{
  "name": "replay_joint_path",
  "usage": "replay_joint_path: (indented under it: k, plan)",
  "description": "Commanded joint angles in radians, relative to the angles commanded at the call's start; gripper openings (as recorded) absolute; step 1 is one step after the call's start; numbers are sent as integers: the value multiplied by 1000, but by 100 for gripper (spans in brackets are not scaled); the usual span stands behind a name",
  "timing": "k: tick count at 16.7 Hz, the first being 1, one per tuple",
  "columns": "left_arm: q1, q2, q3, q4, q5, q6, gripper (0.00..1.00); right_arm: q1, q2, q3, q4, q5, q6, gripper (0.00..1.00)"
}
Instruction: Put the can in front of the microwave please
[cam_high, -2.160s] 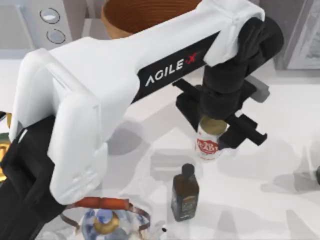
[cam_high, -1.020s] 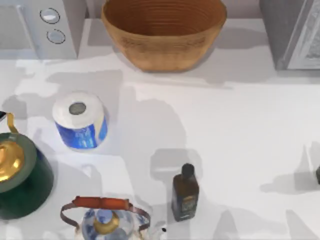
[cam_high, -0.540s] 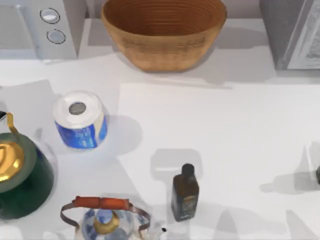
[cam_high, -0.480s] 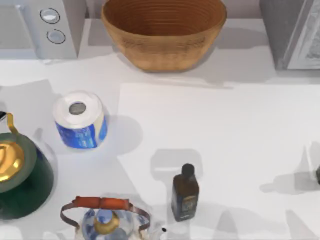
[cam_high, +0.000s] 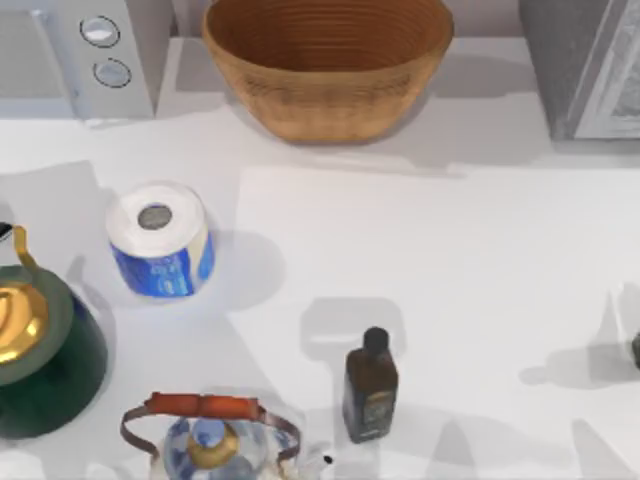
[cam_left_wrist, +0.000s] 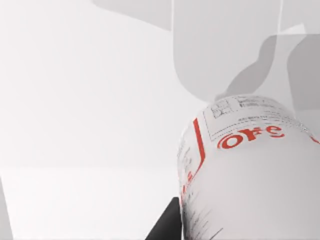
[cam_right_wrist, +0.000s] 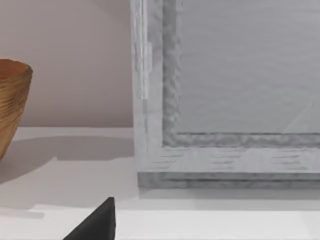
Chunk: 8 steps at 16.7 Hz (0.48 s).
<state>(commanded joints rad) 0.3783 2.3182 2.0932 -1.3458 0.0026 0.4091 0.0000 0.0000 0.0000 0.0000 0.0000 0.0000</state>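
1. The can (cam_left_wrist: 245, 170) is close before the left wrist camera: a white cylinder with red lettering and a red line on its label, lying tilted across the view.
2. The left tool (cam_left_wrist: 220, 232) is clamped on the can. One dark finger (cam_left_wrist: 167, 225) presses against the can's side.
3. Beyond the can lies bare white table (cam_left_wrist: 85, 125) crossed by grey shadows. From this view I cannot tell how the can stands relative to the microwave.
4. The microwave (cam_high: 85, 55) sits at the far left corner of the table in the top view, pale grey-white, with two round silver dials (cam_high: 105, 52) stacked on its panel.
5. The table strip just in front of the microwave is white and shadowed. A white-and-blue paper roll (cam_high: 160, 240) stands a little nearer than that strip.
6. A woven basket (cam_high: 325, 65) stands at the back centre, just to the right of the microwave.
7. A darker grey appliance (cam_high: 585, 65) fills the far right corner. The right wrist view looks at its framed front (cam_right_wrist: 240, 90), with the basket's edge (cam_right_wrist: 12, 105) off to one side.
8. The right tool (cam_right_wrist: 97, 222) shows as a dark tip low in its own wrist view, above the table near that appliance. I cannot tell whether it is apart or together.
9. A dark glass bottle (cam_high: 370, 385) with a black cap stands upright near the front centre.
10. A green kettle (cam_high: 45, 345) with a gold lid is at the left edge, and a blue-and-white teapot (cam_high: 212, 440) with an orange handle is at the front edge.
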Motion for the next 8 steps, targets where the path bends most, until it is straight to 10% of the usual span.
replay_joint_path:
  k: [2,8]
  plan:
    - [0,0,0,0,0,0,0,0,0,0,0,0,0,100]
    - [0,0,0,0,0,0,45,0,0,0,0,0,0,100]
